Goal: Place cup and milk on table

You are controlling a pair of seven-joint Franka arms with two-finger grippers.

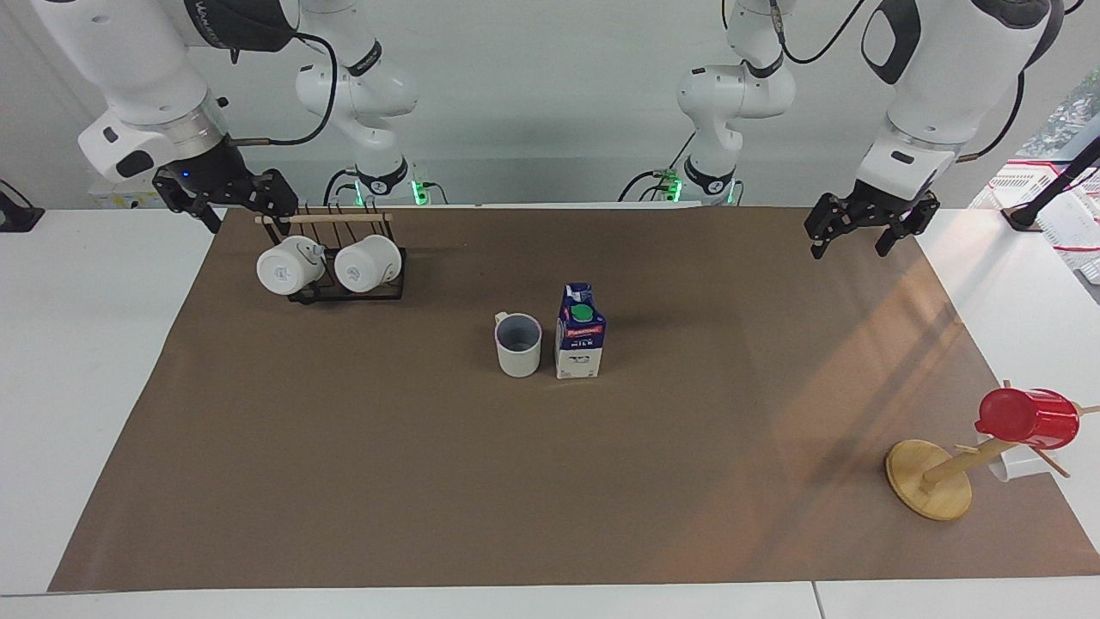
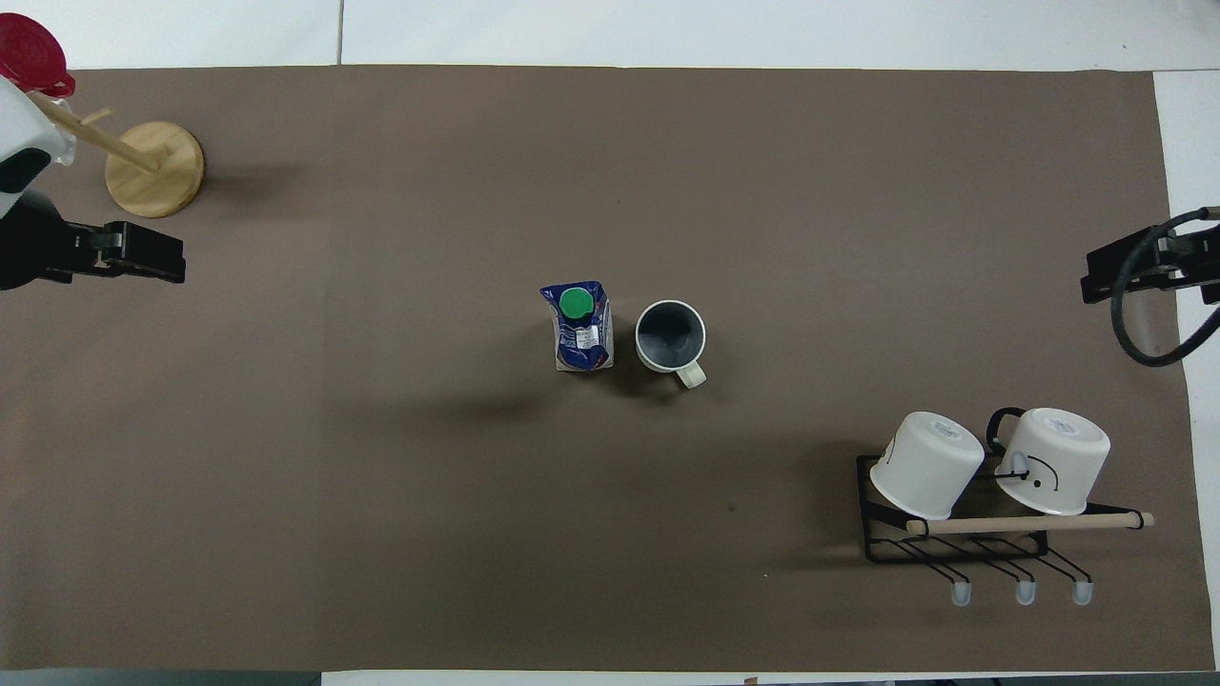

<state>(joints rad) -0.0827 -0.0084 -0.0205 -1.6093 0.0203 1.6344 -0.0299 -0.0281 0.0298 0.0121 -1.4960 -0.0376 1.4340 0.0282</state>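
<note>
The cup, off-white with a grey-blue inside, stands upright on the brown paper of the table, near its middle. The milk, a blue and white carton with a green cap, stands upright beside it, toward the left arm's end. Neither gripper touches them. My left gripper hangs open and empty over the paper's edge at the left arm's end. My right gripper waits open and empty above the paper's edge by the mug rack.
A black wire rack with two white mugs sits at the right arm's end, nearer to the robots. A wooden mug tree holding a red cup stands at the left arm's end.
</note>
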